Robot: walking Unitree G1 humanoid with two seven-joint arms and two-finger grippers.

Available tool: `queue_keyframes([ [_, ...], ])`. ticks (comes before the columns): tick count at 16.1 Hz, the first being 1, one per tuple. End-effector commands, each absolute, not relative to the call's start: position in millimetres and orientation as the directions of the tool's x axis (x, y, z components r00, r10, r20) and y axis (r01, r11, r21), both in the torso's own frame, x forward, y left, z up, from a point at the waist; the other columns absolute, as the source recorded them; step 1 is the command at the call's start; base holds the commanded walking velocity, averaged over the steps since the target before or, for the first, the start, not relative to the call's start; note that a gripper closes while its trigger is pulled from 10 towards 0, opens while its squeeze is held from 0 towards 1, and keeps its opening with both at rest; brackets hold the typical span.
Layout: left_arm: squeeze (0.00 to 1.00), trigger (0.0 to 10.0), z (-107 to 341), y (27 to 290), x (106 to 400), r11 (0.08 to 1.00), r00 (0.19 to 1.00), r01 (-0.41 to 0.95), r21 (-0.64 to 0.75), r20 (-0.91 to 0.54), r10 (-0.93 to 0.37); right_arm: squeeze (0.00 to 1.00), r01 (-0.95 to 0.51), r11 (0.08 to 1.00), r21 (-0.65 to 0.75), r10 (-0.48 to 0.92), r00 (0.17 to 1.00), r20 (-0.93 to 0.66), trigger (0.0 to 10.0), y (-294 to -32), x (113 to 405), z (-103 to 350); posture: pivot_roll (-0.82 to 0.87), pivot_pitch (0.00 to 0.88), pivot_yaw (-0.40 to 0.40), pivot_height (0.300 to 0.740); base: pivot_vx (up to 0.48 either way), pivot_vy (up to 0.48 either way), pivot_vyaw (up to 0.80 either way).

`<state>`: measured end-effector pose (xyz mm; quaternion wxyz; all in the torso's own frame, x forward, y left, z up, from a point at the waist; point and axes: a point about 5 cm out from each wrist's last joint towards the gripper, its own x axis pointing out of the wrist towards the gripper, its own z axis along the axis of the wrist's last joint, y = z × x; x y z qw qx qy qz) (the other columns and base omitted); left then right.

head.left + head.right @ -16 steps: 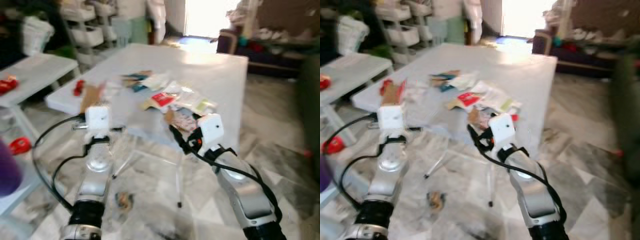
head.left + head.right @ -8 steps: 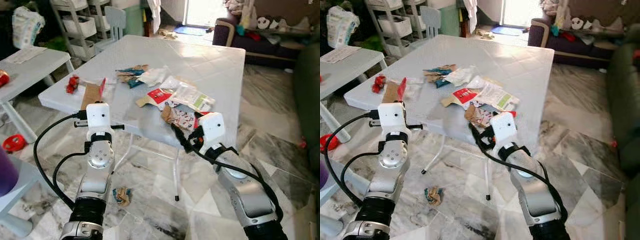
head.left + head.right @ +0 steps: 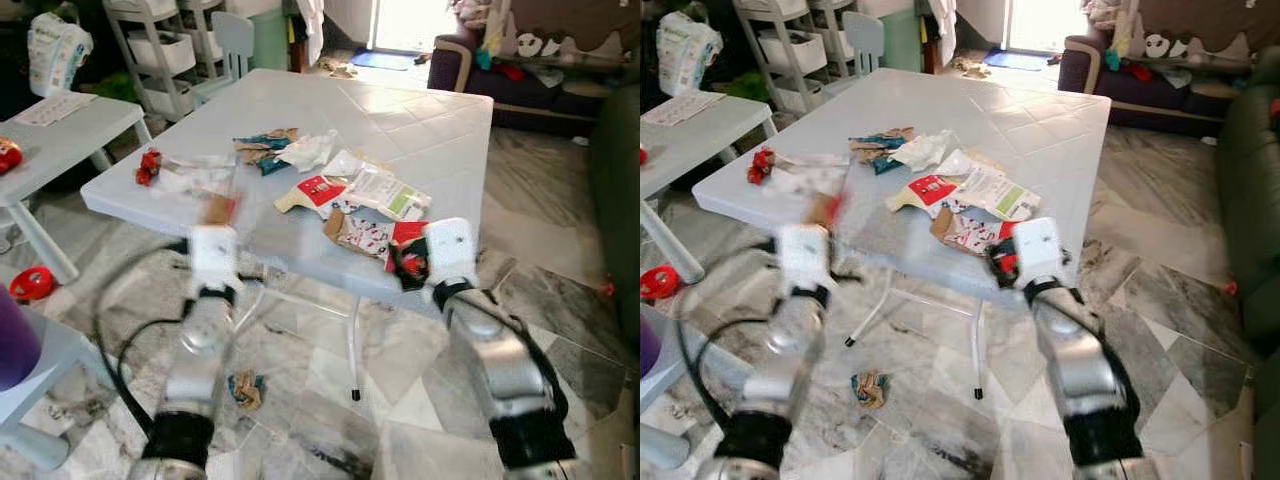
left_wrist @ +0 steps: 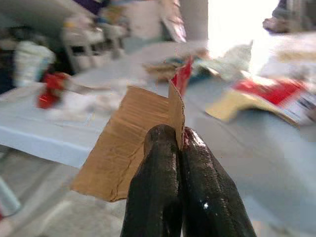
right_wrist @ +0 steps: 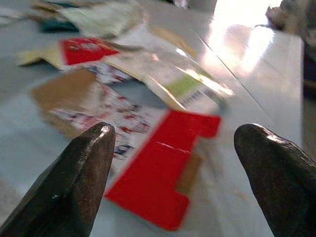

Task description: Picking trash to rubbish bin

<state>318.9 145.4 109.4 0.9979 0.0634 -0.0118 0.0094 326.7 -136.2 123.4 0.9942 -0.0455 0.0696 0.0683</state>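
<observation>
White table [image 3: 420, 130] on marble floor [image 3: 330, 380]; wrappers, print unreadable. My left claw [image 4: 178, 143] pinches cardboard [image 4: 133, 138]; right claw [image 5: 173, 148] wide over red card [image 5: 163, 168].

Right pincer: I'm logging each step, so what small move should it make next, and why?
Probably ease forward and down, then close. The right pincer is open, its fingers either side of the red card piece on the white table. The left pincer already grips a brown cardboard scrap.

Wrappers [image 3: 350, 195] crowd the table's [image 3: 420, 120] near middle; its far half lies bare. A crumpled scrap [image 3: 244, 389] and table legs [image 3: 354, 350] break the open floor beneath.
</observation>
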Motion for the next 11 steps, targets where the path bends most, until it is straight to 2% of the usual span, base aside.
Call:
queue_keyframes([
  [1,0.0,0.0,114,142,318,0.992,0.999,0.016,0.128,0.036,-0.021,0.0,-0.121,0.992,-0.033,0.112,0.973,-0.201,10.0,-137,330,117,-0.08,0.0,-0.013,0.74,0.0,0.0,0.0],
  [9,0.0,0.0,118,135,320,0.986,0.995,0.092,0.136,0.035,-0.098,0.0,-0.018,0.966,0.258,0.114,0.924,-0.365,10.0,-127,339,95,-0.07,0.0,-0.002,0.74,0.0,0.0,0.0],
  [10,0.0,0.0,118,134,319,0.987,0.994,0.095,0.133,0.032,-0.101,0.0,-0.008,0.956,0.293,0.122,0.92,-0.373,9.6,-125,339,93,-0.07,0.0,0.002,0.74,0.0,0.0,0.0],
  [11,0.0,0.0,117,132,319,0.987,0.994,0.1,0.128,0.03,-0.105,0.0,-0.004,0.945,0.328,0.136,0.915,-0.38,3.5,-122,340,90,-0.07,0.0,0.004,0.74,0.0,0.0,0.0],
])
